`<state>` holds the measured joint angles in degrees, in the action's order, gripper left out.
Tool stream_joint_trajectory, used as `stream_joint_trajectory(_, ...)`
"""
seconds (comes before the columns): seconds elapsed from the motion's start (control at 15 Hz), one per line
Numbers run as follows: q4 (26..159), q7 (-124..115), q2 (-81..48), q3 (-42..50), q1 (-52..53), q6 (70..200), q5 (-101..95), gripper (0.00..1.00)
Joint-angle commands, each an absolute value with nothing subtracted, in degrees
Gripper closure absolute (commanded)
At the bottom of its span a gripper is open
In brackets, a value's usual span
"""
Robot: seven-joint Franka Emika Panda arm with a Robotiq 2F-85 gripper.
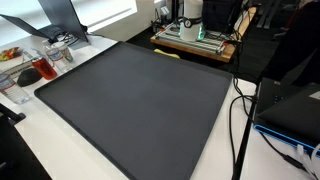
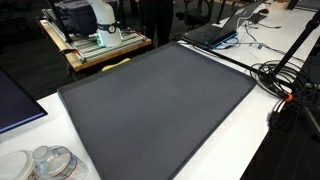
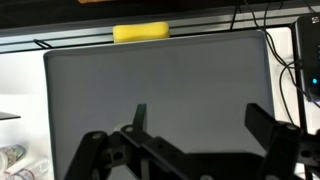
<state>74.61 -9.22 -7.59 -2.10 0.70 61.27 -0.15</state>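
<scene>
My gripper shows only in the wrist view. It hangs high above a large dark grey mat, and its two black fingers stand wide apart with nothing between them. The mat covers most of the white table in both exterior views and lies bare. A yellow block rests just past the mat's far edge, well away from the fingers. It is also visible as a small yellow strip in both exterior views. Both exterior views show only the arm's white base.
Plastic bottles and a red can stand off one corner of the mat. Clear plastic containers sit near the same corner. Black cables and a laptop lie along one side. A wooden cart with the arm's white base stands behind.
</scene>
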Motion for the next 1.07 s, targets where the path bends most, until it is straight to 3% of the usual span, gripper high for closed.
stream_joint_trajectory(0.0, 72.5, -10.8, -11.6, -1.5, 1.2, 55.3, 0.0, 0.0)
stream_joint_trajectory(0.67, 76.6, -9.0, -18.0, -0.8, 1.0, 52.5, 0.3, 0.0)
stream_joint_trajectory(1.0, 88.4, -6.2, -14.6, -0.7, 0.9, 67.5, -2.3, 0.0)
